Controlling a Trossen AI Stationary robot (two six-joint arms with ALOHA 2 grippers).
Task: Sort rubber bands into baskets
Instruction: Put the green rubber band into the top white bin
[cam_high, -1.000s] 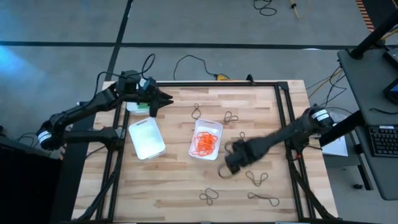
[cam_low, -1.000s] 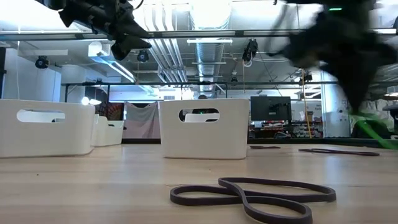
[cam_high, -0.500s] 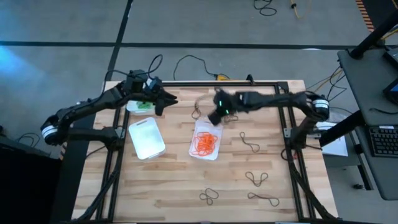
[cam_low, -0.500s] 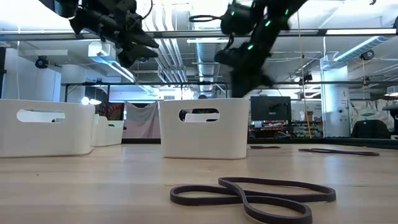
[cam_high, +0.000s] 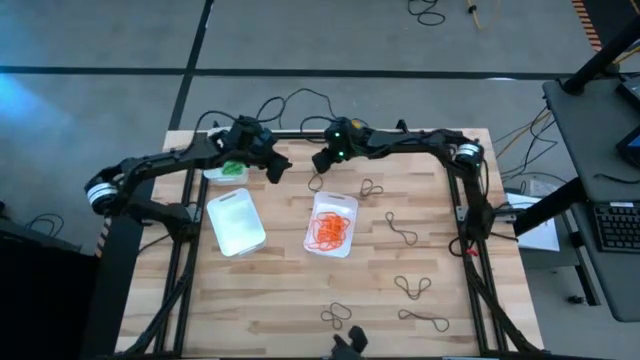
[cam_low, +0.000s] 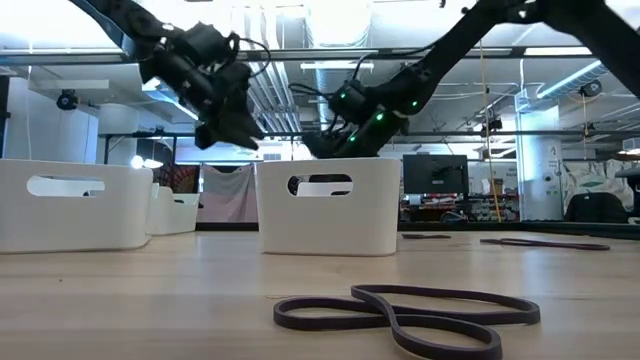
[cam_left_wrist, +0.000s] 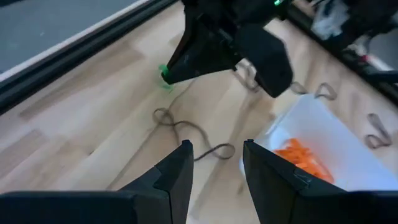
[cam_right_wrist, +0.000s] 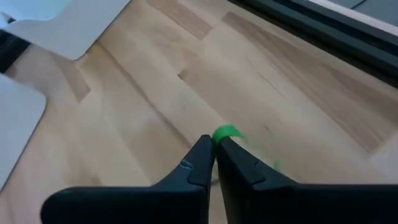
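Green rubber band (cam_right_wrist: 226, 132) is pinched at the tip of the right gripper's (cam_right_wrist: 214, 148) pressed-together jaws, above the counter's (cam_high: 280, 300) far edge. It is judged light, limp and stretchy. Left gripper (cam_left_wrist: 214, 163) jaws are spread.

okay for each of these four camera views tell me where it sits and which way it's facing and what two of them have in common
High view: above the table, looking straight down; both arms show, left gripper and right gripper near the far edge.
Low view: at table-top height, looking level across; both arms reach in from above.
Left wrist view: on the left arm, looking past its own open fingers.
Right wrist view: on the right arm, fingertips pinching a green rubber band.
Shared: the left wrist view shows that green band too, and high and left wrist both show the tray of orange bands.
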